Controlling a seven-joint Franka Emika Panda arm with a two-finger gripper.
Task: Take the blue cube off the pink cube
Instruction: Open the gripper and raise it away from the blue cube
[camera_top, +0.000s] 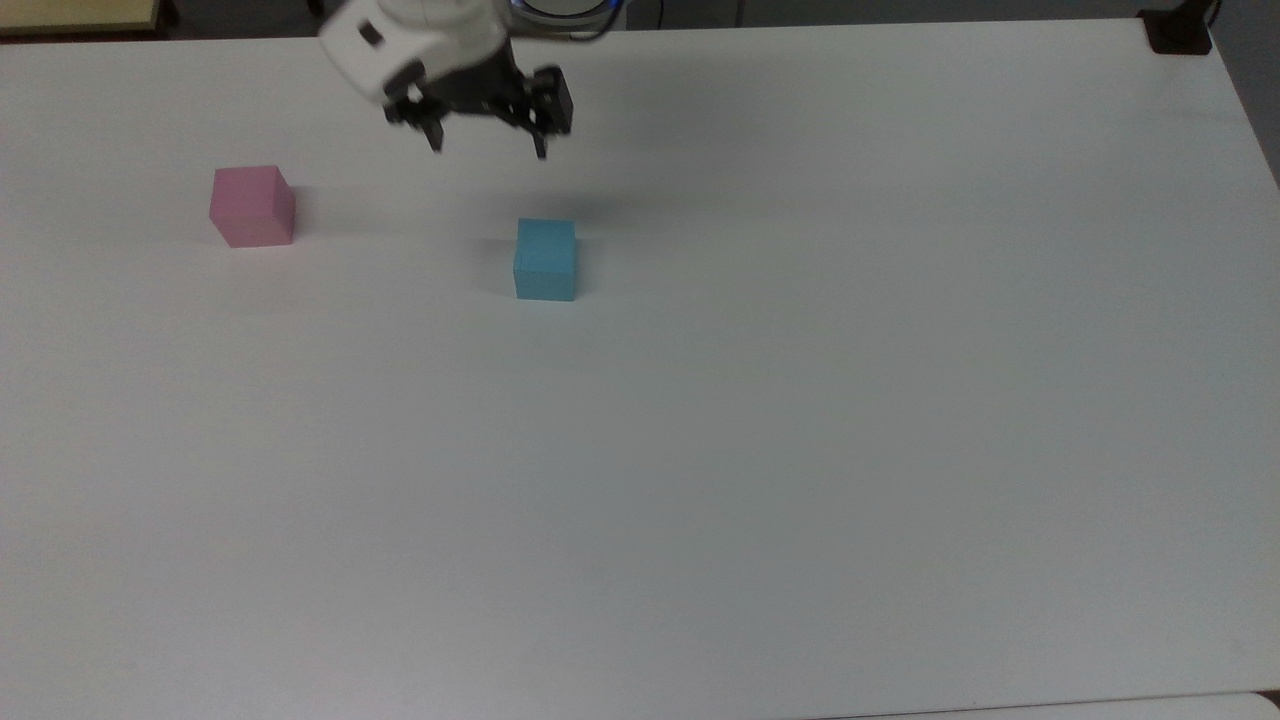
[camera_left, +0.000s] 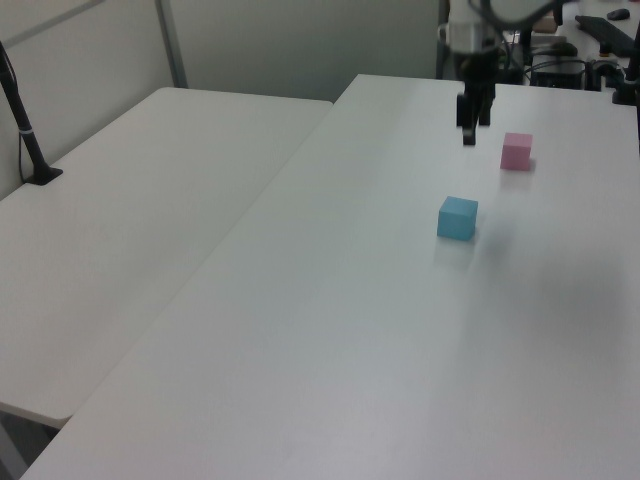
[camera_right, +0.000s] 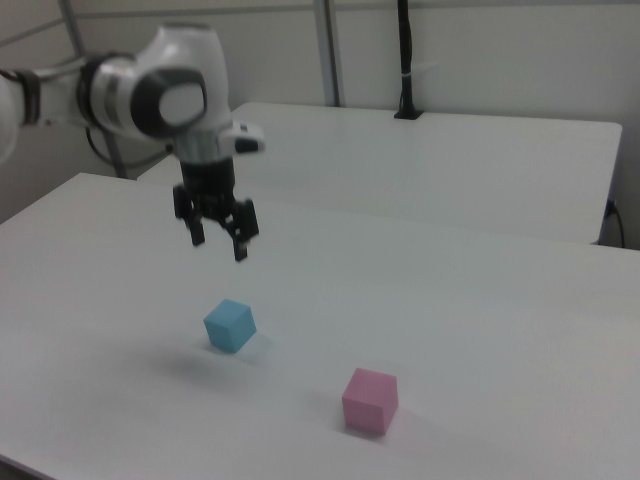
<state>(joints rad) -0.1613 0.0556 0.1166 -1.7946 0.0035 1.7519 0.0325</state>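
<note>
Blue cube (camera_top: 546, 259): resting alone on my worktop (camera_top: 800, 450), well apart from the pink cube (camera_top: 252, 206) — already off it. Claw (camera_top: 487, 148): spread, empty, raised above the blue cube — cube lies below it, toward the top view's bottom.

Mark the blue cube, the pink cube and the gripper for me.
blue cube (camera_top: 545, 260), top view, front face.
pink cube (camera_top: 251, 207), top view, front face.
gripper (camera_top: 487, 150), top view, open, midway between its fingertips.

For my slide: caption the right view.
Open claw above small light blue matte cube, apart from pastel pink matte cube on white table.
</note>
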